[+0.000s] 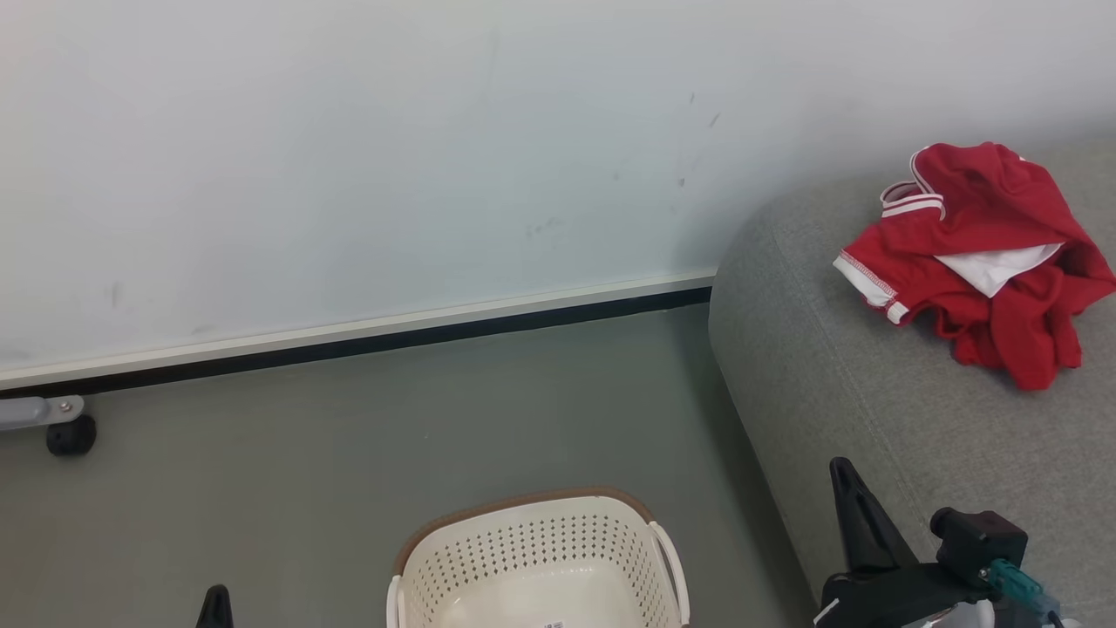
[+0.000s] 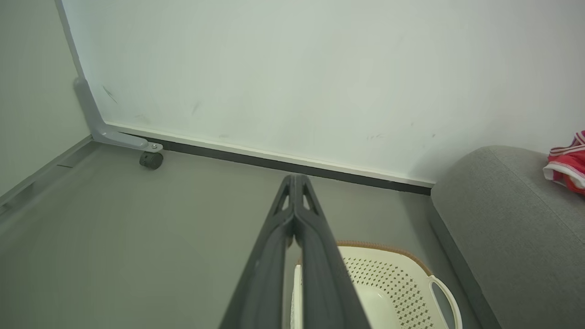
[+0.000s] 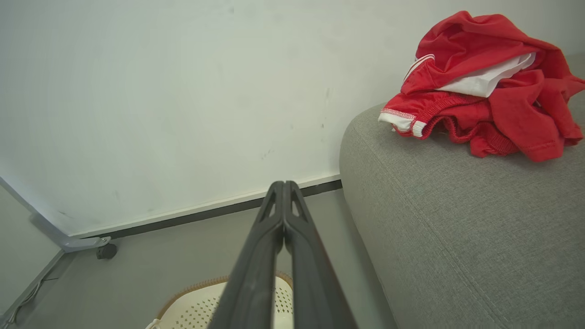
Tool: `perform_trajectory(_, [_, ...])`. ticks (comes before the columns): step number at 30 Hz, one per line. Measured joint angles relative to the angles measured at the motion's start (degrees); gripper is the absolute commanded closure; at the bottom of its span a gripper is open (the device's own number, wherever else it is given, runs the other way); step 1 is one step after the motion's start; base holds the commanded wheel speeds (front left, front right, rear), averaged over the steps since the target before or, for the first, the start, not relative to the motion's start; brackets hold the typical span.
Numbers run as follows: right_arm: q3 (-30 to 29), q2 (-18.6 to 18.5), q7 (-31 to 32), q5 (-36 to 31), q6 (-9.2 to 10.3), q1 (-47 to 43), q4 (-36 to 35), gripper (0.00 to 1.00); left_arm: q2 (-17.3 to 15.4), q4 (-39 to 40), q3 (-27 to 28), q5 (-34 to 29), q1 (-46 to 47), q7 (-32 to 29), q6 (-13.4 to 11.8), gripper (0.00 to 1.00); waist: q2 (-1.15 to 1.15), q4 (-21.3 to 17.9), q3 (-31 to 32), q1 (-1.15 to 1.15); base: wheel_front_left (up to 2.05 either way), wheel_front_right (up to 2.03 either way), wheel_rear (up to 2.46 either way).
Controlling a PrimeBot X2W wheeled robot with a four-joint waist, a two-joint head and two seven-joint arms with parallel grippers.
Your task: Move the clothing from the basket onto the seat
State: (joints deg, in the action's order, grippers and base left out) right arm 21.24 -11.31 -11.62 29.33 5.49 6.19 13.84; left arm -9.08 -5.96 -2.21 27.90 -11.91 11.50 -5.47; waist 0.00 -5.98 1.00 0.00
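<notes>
Right claw clenched, empty, just beside the seat's rounded end. Left claw clenched, empty too, off to the left. Basket sits on the floor between them, low; no red in the part I can see. Clothing is a crumpled heap on the seat near its wall-side end, ahead-right of the right claw, so the right arm is nearer. No clear long axis. Transfer looks done.
</notes>
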Motion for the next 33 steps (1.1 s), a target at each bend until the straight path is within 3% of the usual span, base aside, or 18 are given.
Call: perform_trajectory(33, [-11.2,3.3,7.1,23.8,-4.52,0.0,1.4,1.0,2.3,-4.2,3.1,24.0,6.0,-7.2,4.5,1.0,0.0,2.3,-0.4,0.0,0.0,0.0,0.0])
